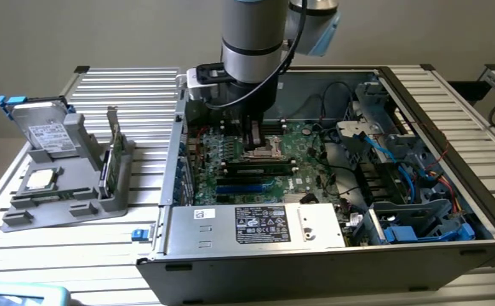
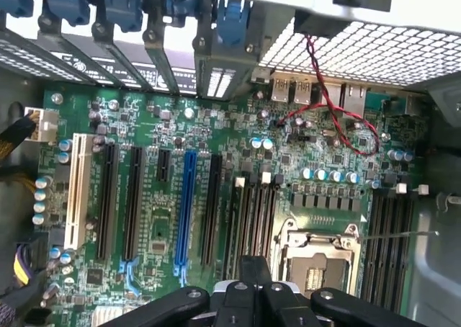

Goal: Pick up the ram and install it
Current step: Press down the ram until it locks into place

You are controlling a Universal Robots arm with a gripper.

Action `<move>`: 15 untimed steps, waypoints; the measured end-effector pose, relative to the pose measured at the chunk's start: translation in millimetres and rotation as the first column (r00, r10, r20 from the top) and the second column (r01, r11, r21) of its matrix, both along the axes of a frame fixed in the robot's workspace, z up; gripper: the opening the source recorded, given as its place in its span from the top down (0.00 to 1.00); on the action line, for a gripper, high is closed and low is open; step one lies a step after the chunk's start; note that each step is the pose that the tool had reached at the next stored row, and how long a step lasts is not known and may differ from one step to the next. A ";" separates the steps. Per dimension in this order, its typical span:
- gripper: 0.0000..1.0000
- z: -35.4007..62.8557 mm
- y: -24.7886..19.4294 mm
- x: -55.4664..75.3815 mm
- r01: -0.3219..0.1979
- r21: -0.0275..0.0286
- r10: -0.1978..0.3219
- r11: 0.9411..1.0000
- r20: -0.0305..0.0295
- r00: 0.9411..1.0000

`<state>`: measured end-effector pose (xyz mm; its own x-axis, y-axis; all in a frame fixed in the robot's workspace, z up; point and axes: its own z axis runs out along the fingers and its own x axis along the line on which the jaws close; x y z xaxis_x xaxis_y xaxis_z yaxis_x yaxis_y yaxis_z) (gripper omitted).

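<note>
On the slatted metal table (image 1: 103,248) we saw the ram (image 1: 113,150) standing on edge in the grey holder (image 1: 69,191) near the exterior view's left edge, well apart from our gripper (image 1: 252,137), which hung inside the open computer case (image 1: 333,268), its fingers closed.

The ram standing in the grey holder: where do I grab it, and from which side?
Take the ram by its free upper edge, coming straight down and pinching its two flat faces. It stands on edge in the grey holder, whose slot covers its lower edge.
</note>
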<state>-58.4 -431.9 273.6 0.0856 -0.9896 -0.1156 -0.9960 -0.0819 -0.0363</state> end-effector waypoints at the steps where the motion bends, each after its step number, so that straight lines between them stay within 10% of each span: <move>1: 0.89 1.9 -0.4 3.2 0.000 0.001 0.000 1.000 0.000 1.000; 15: 0.89 7.6 -2.6 27.6 -0.001 0.010 0.001 1.000 -0.009 1.000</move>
